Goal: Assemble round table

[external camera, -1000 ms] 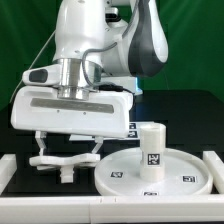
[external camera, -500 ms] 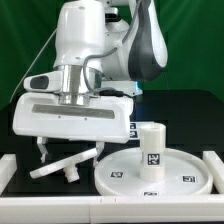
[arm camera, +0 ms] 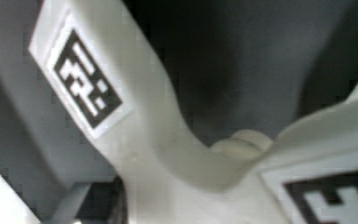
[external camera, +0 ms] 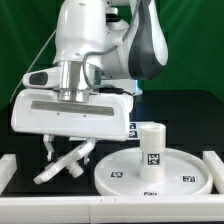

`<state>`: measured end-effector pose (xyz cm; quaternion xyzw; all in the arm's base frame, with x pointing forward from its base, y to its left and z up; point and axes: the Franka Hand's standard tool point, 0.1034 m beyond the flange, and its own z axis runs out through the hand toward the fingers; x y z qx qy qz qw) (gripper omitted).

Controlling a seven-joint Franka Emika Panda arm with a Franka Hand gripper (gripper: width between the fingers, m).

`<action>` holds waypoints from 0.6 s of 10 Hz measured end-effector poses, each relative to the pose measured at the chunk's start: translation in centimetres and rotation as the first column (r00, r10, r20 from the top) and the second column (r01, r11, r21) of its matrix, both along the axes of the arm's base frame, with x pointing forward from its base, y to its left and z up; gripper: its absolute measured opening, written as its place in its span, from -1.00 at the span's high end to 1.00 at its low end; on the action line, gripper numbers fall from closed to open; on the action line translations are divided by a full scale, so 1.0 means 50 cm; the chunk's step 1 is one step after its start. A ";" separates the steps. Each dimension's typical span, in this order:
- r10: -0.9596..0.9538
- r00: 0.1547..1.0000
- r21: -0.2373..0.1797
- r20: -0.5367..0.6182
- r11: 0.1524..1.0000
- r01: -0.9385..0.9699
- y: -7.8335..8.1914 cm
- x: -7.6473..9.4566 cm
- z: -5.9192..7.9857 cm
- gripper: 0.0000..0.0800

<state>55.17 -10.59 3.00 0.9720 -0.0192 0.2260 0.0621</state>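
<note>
In the exterior view my gripper [external camera: 66, 150] hangs at the left, just above the black table, shut on the white four-armed cross piece [external camera: 62, 164]. The cross piece hangs tilted, with one arm dipping toward the table. To its right lies the large rimmed round disc [external camera: 118, 181] with tags on its face. The short thick cylinder post [external camera: 152, 144] stands upright on the disc, apart from the gripper. In the wrist view the cross piece [arm camera: 149, 130] fills the picture close up, with two tags showing. A dark fingertip [arm camera: 101, 203] sits against it.
White raised rails border the table at the exterior view's left [external camera: 5, 172] and right [external camera: 213, 166], and a white ledge [external camera: 60, 205] runs along the front. A green curtain hangs behind. A small tag [external camera: 131, 127] shows behind the gripper body.
The cross piece has turned in the grip: it was level a second ago and now hangs tilted with its arms angled. The gripper, disc and post have barely moved.
</note>
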 end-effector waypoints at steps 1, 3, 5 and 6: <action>0.000 1.000 0.001 -0.001 1.000 0.000 0.000 0.000 0.000 0.05; 0.000 1.000 0.002 -0.002 1.000 0.000 0.000 0.001 0.000 0.05; 0.000 1.000 0.002 -0.002 1.000 0.000 0.000 0.001 0.000 0.05; 0.000 1.000 0.002 -0.002 1.000 0.000 0.000 0.001 0.000 0.05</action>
